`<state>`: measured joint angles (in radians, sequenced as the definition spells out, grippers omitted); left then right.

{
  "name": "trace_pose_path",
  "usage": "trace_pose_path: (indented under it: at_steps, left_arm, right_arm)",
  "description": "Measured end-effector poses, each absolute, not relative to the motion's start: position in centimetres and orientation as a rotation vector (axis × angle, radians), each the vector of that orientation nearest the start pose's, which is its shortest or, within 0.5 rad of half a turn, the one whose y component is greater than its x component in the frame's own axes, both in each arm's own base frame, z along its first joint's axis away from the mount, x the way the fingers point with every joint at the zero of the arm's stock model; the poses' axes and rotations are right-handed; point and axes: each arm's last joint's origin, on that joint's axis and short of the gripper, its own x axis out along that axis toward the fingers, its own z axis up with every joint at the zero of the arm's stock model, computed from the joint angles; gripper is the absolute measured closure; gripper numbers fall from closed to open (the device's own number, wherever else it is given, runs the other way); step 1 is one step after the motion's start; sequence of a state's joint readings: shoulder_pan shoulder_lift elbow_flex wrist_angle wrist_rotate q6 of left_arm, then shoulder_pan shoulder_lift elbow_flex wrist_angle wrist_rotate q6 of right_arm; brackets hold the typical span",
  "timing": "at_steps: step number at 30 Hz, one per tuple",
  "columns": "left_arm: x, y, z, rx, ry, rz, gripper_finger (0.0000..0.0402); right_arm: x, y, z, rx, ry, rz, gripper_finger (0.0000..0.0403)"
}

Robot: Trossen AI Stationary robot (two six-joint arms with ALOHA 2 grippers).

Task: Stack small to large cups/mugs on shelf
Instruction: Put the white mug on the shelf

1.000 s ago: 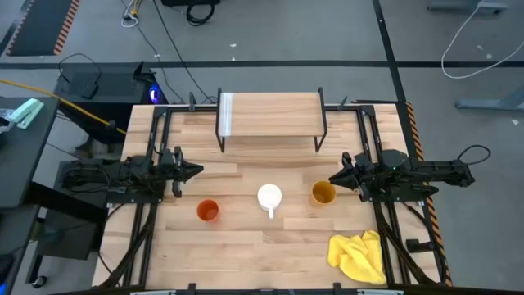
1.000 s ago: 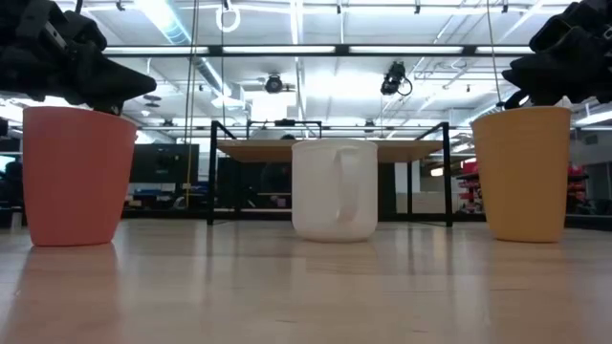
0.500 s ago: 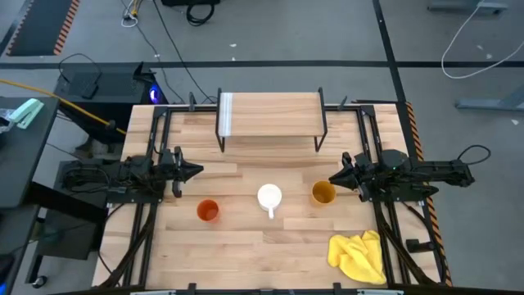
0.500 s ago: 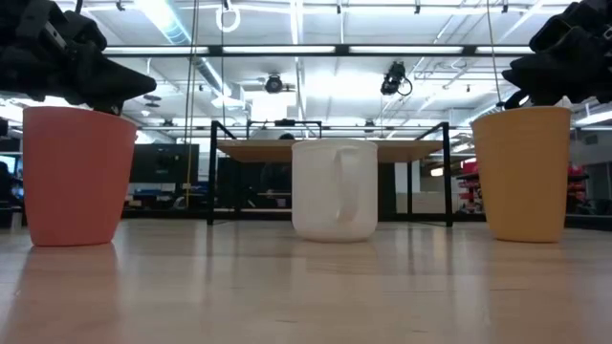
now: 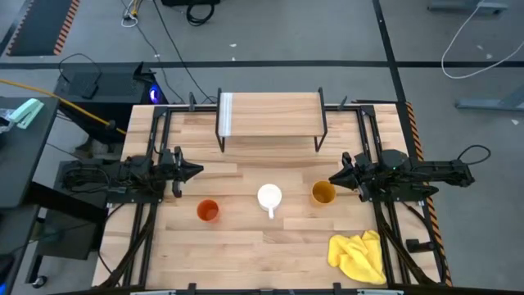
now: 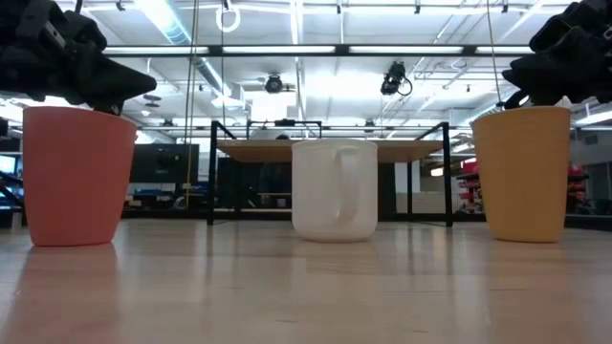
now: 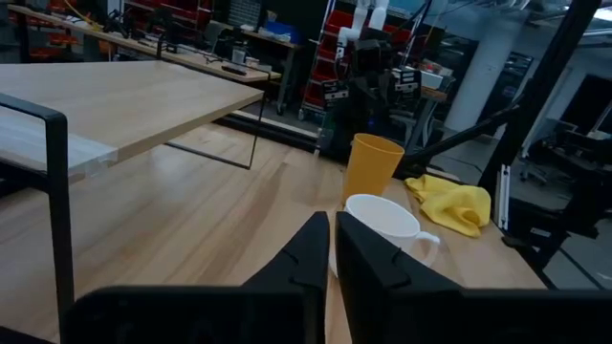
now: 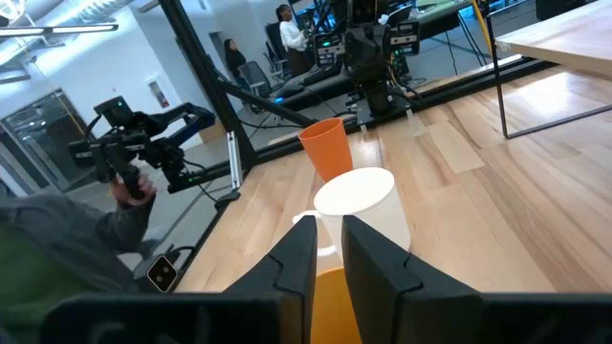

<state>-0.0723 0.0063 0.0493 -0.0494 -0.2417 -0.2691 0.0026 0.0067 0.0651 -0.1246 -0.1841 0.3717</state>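
Three cups stand upright on their bases in a row on the tabletop: the orange-red cup (image 5: 208, 211) on the left, the white mug (image 5: 269, 197) in the middle with its handle toward the near edge, and the mustard-yellow cup (image 5: 323, 193) on the right. The light-wood shelf (image 5: 270, 115) stands on black legs near the far edge, with nothing on it. My left gripper (image 5: 196, 171) hovers shut, on the far-left side of the orange-red cup. My right gripper (image 5: 332, 179) hovers slightly open just past the yellow cup's far-right rim. In the low view both grippers (image 6: 124, 86) (image 6: 535, 81) sit above cup height.
A crumpled yellow cloth (image 5: 359, 256) lies at the near right corner. Black frame rails (image 5: 152, 139) run along both sides of the table. Bare wood lies between the cups and the shelf. In the right wrist view a person's sleeve (image 8: 67, 239) shows beyond the table.
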Motion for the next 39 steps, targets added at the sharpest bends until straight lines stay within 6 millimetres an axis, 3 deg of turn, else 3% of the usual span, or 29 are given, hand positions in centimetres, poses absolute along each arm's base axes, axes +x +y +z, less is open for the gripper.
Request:
trace_pose_path:
  at_steps: [27,33,39]
  left_arm:
    - [9.4,0.0,17.9,-0.359,-0.06,0.153,0.037]
    - [9.4,-0.2,17.9,-0.359,-0.051,0.093,0.0374]
    - [9.4,-0.2,17.9,-0.347,-0.044,0.081,0.0367]
  right_arm:
    - [9.3,0.5,18.5,0.424,-0.013,0.188,0.0342]
    - [9.0,0.4,20.4,0.512,-0.161,0.179,0.0342]
    - [8.0,0.2,24.6,0.532,-0.204,0.115,0.0342]
